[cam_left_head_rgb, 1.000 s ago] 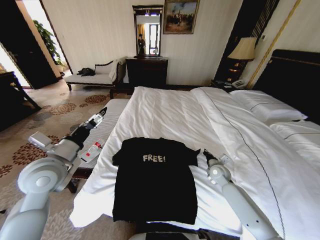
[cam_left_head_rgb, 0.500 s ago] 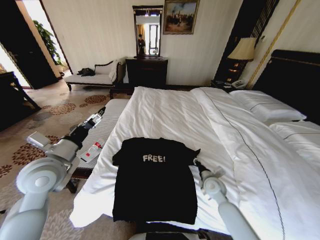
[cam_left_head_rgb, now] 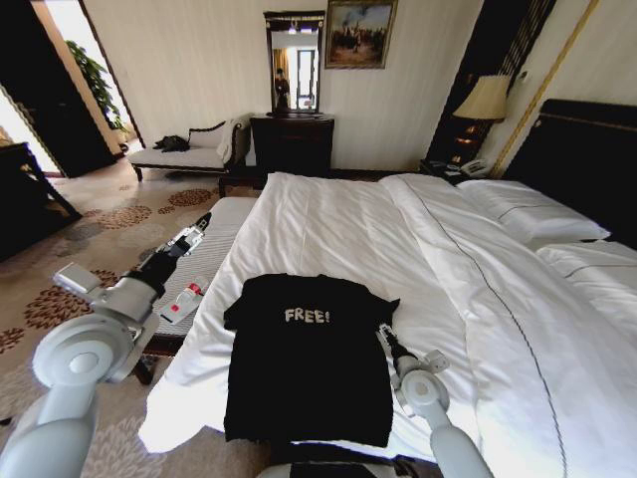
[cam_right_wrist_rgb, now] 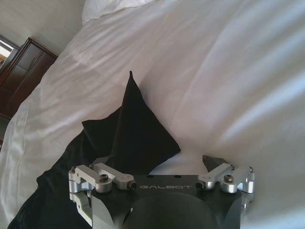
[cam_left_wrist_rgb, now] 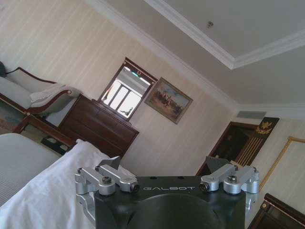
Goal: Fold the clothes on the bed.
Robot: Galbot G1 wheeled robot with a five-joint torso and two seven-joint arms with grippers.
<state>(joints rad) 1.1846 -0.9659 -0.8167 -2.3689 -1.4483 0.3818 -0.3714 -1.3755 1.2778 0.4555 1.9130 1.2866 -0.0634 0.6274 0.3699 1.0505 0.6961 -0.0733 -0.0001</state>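
Observation:
The clothes are one black T-shirt (cam_left_head_rgb: 299,363) with white "FREE!" lettering, lying flat near the front edge of the bed (cam_left_head_rgb: 338,219). My right gripper (cam_left_head_rgb: 382,335) is at the shirt's right sleeve (cam_right_wrist_rgb: 131,129), just above the white sheet. In the right wrist view the right gripper (cam_right_wrist_rgb: 164,161) is open, its fingers wide apart with the pointed black sleeve between and ahead of them, nothing held. My left gripper (cam_left_head_rgb: 201,223) hangs out past the bed's left side over a grey bench, and it (cam_left_wrist_rgb: 163,163) is open and holds nothing.
A grey striped bench (cam_left_head_rgb: 217,244) beside the bed carries a small red-and-white object (cam_left_head_rgb: 183,300). Pillows (cam_left_head_rgb: 532,211) and a dark headboard lie at the right. A chaise longue (cam_left_head_rgb: 189,151), dark dresser (cam_left_head_rgb: 292,141) and lamp (cam_left_head_rgb: 485,98) stand along the far wall.
My right arm has swung left across the sheet, bringing its gripper from beside the shirt up to the right sleeve. The left arm and the shirt have not moved.

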